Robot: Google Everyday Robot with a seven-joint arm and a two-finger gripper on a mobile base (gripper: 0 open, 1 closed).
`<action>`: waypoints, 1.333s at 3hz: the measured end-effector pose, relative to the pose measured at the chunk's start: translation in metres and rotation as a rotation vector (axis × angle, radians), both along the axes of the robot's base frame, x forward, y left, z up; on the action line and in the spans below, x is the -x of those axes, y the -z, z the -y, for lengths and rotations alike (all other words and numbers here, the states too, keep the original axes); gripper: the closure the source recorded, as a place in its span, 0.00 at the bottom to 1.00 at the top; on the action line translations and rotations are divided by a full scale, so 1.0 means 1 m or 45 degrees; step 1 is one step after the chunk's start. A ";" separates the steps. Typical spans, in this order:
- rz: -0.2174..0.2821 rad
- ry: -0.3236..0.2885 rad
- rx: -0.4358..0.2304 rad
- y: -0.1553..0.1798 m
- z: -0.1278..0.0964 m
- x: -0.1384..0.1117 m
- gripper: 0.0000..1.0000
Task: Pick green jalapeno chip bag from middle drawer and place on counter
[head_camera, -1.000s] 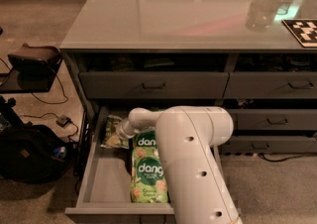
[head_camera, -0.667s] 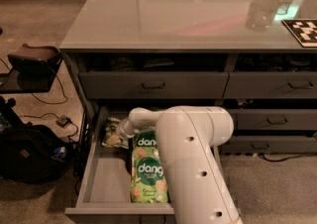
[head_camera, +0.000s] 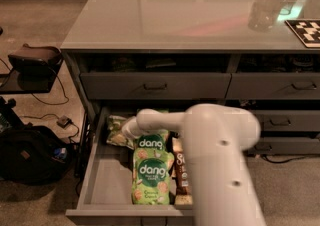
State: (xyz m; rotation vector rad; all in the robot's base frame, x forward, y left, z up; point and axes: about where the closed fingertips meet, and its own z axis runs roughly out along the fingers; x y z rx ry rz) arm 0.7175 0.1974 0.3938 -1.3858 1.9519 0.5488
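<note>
The middle drawer [head_camera: 106, 182] is pulled open below the counter [head_camera: 165, 12]. The green jalapeno chip bag [head_camera: 113, 130] lies at the drawer's back left, dull olive with pale chips pictured, partly covered by my arm. My gripper [head_camera: 126, 132] is down inside the drawer at the bag's right edge, at the end of the white arm [head_camera: 215, 155] that reaches in from the lower right. The gripper is closed on the bag's edge.
Two brighter green "dang" bags [head_camera: 150, 172] lie in the middle of the drawer, with a brown bag [head_camera: 181, 170] to their right. A black backpack [head_camera: 30, 155] and cables lie on the floor at left. A glass [head_camera: 262, 12] and a checkered tag [head_camera: 306, 31] are on the counter's right.
</note>
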 end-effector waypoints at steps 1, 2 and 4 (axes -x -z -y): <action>0.187 -0.053 -0.083 -0.034 0.027 0.030 1.00; 0.333 -0.130 -0.160 -0.060 0.046 0.066 1.00; 0.499 -0.192 -0.326 -0.162 0.083 0.115 1.00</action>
